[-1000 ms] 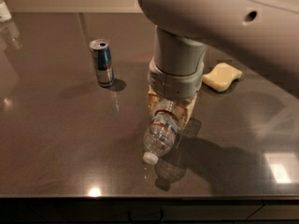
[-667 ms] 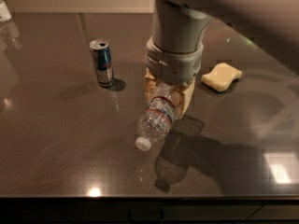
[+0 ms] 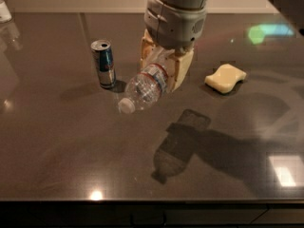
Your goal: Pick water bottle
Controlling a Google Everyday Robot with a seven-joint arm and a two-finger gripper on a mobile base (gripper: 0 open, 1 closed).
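The water bottle [image 3: 145, 88] is clear ribbed plastic with a white cap and a red-and-white label band. It is held in the air above the dark table [image 3: 71, 146], tilted with its cap pointing down and to the left. My gripper [image 3: 164, 70] is shut on the bottle's rear half, its tan fingers [image 3: 183, 69] on either side. The bottle's shadow lies on the table below and to the right.
A blue-and-silver drink can [image 3: 104, 63] stands upright just left of the bottle. A pale yellow sponge [image 3: 225, 78] lies to the right. A white object [image 3: 4, 11] sits at the far left edge. The table's front edge runs along the bottom.
The gripper has risen with the bottle, lifting it off the table and shifting it left. The shadow has separated from the bottle.
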